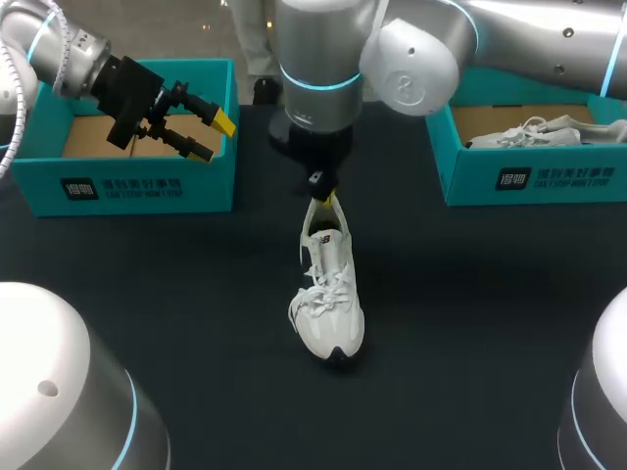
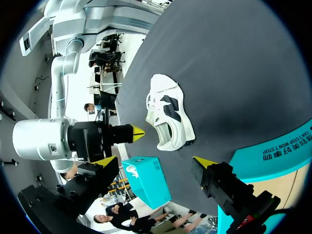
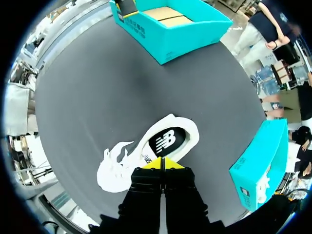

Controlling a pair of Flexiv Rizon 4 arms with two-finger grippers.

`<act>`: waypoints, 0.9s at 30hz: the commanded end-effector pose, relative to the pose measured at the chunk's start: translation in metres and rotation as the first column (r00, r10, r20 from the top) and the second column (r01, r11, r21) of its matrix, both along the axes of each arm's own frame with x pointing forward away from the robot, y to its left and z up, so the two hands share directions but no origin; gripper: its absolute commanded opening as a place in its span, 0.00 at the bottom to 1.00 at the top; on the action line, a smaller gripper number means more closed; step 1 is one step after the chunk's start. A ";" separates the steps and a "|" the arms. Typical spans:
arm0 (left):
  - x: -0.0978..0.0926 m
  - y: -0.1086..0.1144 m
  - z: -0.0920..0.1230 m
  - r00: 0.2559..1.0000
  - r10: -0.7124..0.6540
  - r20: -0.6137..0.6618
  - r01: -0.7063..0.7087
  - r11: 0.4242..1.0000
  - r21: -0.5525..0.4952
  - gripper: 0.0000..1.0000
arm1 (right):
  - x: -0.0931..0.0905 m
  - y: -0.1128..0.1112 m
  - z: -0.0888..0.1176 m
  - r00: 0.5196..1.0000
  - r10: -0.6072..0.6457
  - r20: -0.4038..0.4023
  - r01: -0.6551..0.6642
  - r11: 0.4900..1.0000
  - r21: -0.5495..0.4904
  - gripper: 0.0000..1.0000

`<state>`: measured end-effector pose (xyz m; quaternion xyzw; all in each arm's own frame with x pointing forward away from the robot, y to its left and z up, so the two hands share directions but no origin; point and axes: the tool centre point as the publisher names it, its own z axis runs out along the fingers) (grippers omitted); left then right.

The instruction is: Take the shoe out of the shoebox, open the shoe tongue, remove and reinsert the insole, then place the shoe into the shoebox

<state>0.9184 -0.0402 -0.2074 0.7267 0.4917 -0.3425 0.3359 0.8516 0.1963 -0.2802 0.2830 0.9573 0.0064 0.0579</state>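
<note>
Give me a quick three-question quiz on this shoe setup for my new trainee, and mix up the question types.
1. True or false: the white shoe lies inside a shoebox.
2. Pick one. The left claw is: A) open, over the left shoebox; B) shut on a lace; C) resting on the shoe's toe.
3. Fill the gap: the right claw is at the shoe's ____ end.

Key: 1 false; 2 A; 3 heel.

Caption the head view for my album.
Right gripper at the heel of the white shoe; left gripper open over a teal shoebox.
</note>
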 end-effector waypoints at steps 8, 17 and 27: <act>0.000 0.000 0.000 1.000 0.000 0.001 0.000 1.000 0.002 1.00 | 0.011 0.007 0.000 0.927 0.374 -0.036 -0.376 0.919 -0.117 0.00; 0.000 0.000 0.000 1.000 0.000 0.001 0.000 1.000 0.002 1.00 | 0.022 0.006 -0.007 0.917 0.399 -0.001 -0.398 0.912 -0.097 0.00; 0.000 0.000 0.000 1.000 0.000 0.001 0.000 1.000 0.002 1.00 | 0.052 -0.001 -0.019 0.878 0.479 0.010 -0.475 0.873 -0.115 0.47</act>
